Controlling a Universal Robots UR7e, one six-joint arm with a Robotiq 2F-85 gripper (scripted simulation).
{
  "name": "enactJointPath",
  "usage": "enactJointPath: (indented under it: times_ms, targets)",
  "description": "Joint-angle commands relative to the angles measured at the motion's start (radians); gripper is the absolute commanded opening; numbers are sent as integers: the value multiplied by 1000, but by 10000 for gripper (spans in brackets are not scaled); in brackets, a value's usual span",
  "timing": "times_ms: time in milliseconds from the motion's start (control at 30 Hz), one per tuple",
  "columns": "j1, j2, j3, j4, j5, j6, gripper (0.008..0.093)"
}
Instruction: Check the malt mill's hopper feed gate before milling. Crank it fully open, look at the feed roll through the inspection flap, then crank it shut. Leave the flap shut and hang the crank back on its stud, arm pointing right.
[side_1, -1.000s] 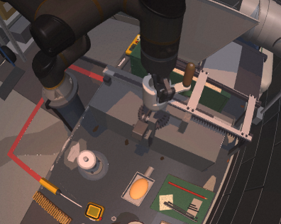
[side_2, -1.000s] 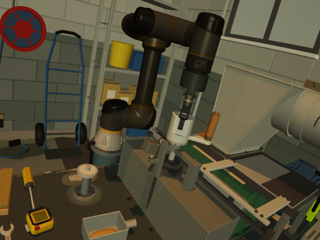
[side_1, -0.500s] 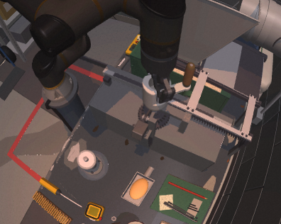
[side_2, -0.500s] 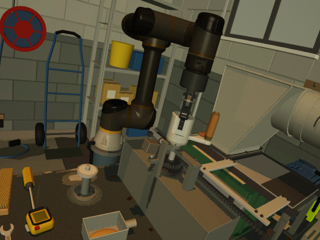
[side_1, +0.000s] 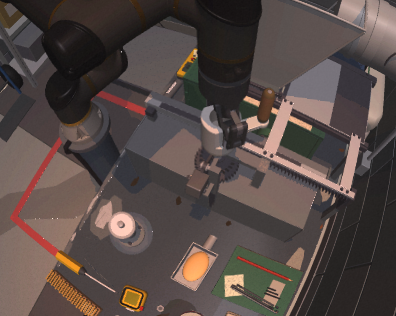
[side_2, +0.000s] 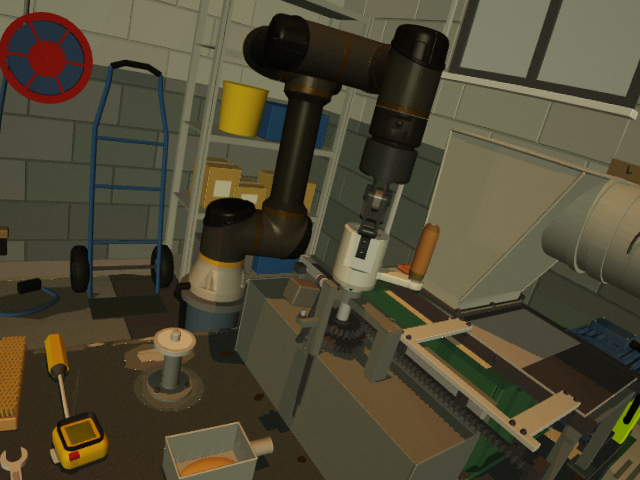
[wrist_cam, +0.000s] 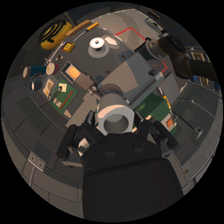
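Observation:
The pinion gear on the mill's shaft is partly hidden under the crank's white hub, which sits on that shaft. The crank's arm reaches right to its brown upright handle, close to the grey hopper. The toothed rack and pale gate frame run along the mill housing toward the right. The storage stud stands empty on its round base on the bench, left of the mill. My gripper stands straight above the hub, around its top; its fingers are open and hold nothing.
A small open tray with an orange lump sits in front of the mill. A yellow gauge, a screwdriver, a brush and a wrench lie at the bench's left. A green mat with small tools lies at the front.

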Motion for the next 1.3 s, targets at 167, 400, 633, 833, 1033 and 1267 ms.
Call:
enactJointPath:
  times_ms: [167, 400, 633, 833, 1033, 1267]
  targets:
    - [0, 0, -22, 20, 0, 0, 830]
    - [0, 4, -100, 94, 0, 0, 830]
    - [0, 14, -188, 173, 0, 0, 830]
    - [0, 19, -220, 201, 0, 0, 830]
    - [0, 19, -222, 202, 0, 0, 690]
    - [0, 19, -223, 203, 0, 0, 410]
